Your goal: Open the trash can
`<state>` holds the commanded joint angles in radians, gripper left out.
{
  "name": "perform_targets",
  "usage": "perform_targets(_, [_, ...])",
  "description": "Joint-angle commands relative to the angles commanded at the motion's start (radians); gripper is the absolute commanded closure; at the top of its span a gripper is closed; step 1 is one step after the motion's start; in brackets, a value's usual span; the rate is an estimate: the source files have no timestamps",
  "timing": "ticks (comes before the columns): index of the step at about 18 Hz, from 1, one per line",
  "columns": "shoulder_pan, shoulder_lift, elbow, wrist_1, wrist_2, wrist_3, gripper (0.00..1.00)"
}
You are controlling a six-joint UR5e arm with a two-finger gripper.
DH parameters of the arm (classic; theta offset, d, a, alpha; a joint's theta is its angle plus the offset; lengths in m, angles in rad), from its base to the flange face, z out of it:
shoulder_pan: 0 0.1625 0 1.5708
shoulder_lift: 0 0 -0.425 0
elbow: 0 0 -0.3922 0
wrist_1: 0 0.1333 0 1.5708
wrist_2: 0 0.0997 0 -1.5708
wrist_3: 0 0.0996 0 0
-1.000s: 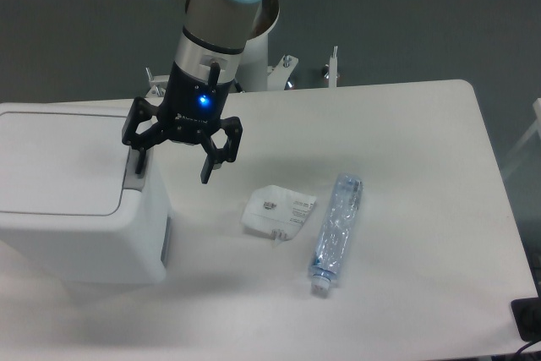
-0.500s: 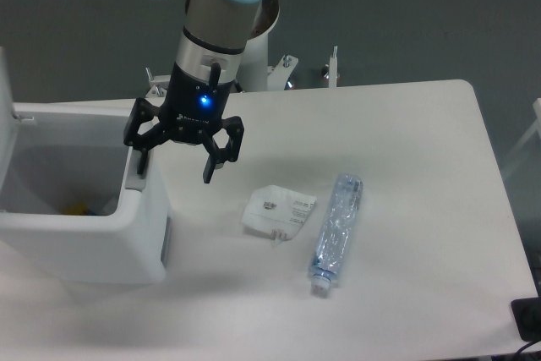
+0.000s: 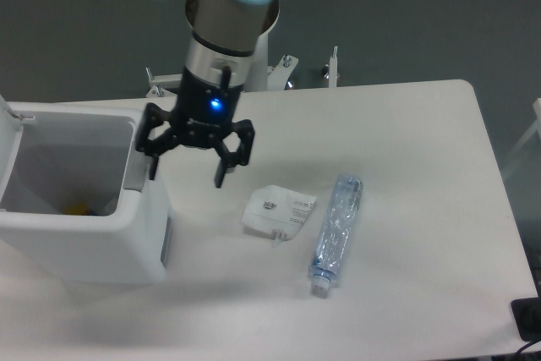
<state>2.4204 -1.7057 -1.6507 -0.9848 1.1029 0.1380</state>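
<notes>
One trash can (image 3: 80, 209) stands on the counter (image 3: 406, 133), its lid swung up, and one small yellow-orange item (image 3: 78, 206) shows inside it, too small to identify. To the right of the trash can lie two loose things: one white flat packet (image 3: 279, 210) nearest it and one clear plastic bottle (image 3: 336, 230) just beyond. One arm carries one claw (image 3: 187, 172), with two black fingers (image 3: 221, 171) spread apart at the trash can's right edge.

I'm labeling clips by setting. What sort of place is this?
Probably a robotics lab test bench: an arm with a pincer over a plain white table, with an opened trash can and a crushed plastic bottle staged as props.
</notes>
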Motion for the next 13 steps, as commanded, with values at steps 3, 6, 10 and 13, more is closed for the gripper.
perform_targets(3, [0.075,-0.078,0.083,0.021,0.0,0.006,0.0])
perform_targets(6, [0.126,-0.153,0.118,0.021,0.0,0.047,0.0])
perform_targets(10, [0.164,-0.224,0.134,0.023,0.018,0.216,0.0])
perform_targets(13, [0.213,-0.271,0.155,0.021,0.078,0.424,0.0])
